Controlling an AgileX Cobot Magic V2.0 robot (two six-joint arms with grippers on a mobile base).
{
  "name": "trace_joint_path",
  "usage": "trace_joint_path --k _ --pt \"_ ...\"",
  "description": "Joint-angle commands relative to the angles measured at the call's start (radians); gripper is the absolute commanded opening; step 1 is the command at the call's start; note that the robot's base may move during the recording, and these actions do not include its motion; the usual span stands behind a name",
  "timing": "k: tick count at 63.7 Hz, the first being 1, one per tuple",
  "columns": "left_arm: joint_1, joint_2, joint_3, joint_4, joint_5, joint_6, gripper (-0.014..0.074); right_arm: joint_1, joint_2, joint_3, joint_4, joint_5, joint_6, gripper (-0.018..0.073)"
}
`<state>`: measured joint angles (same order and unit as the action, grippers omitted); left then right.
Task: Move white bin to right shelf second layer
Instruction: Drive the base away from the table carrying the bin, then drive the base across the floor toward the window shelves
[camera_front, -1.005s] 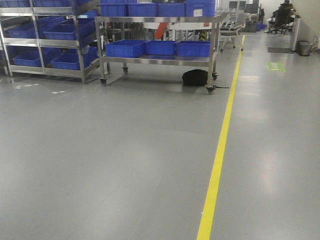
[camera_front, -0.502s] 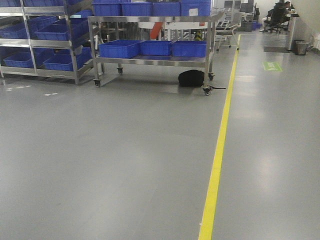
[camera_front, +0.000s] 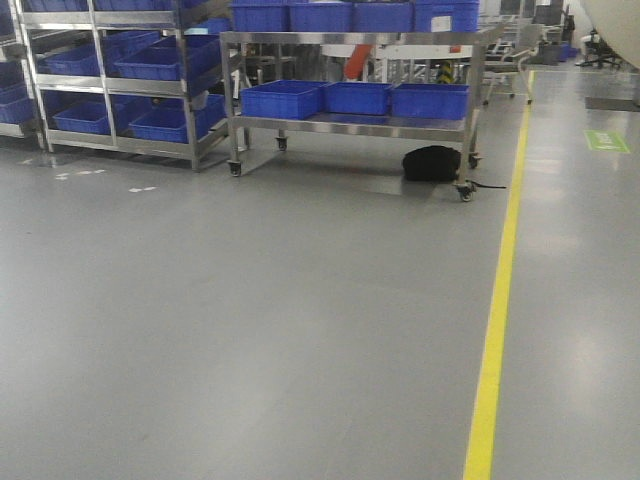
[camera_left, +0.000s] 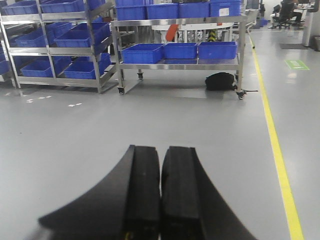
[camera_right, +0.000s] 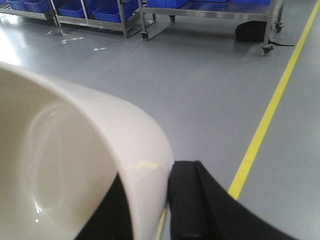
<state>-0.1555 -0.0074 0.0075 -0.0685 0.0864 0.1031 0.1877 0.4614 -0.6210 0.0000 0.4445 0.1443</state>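
While your right gripper (camera_right: 155, 180) pinches the thin wall of the cream-white smooth plastic bin (camera_right: 75, 150) above the glossy grey floor (camera_front: 250, 330), your left gripper (camera_left: 160, 152) has its black fingers (camera_left: 142, 190) pressed together on nothing. You have wide open floor ahead, edged right by a yellow painted line (camera_front: 495, 320); the far end is closed by a wheeled stainless-steel cart (camera_front: 350, 125) and steel racks (camera_front: 110, 90) holding blue plastic crates (camera_front: 282, 98).

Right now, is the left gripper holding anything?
No, the left gripper is shut, with its two black fingers pressed together and nothing between them.
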Motion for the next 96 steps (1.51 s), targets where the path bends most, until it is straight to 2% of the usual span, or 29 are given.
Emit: trace_joint_path --k 1,96 --pt "-0.005 -0.014 0.037 -0.005 -0.086 -0.004 0.0085 -0.006 0.004 -0.030 0.000 -0.101 -0.004 0.0055" --pt "-0.005 -0.014 0.037 -0.005 -0.086 -0.004 0.0085 -0.006 0.004 -0.030 0.000 -0.100 -0.004 0.0055"
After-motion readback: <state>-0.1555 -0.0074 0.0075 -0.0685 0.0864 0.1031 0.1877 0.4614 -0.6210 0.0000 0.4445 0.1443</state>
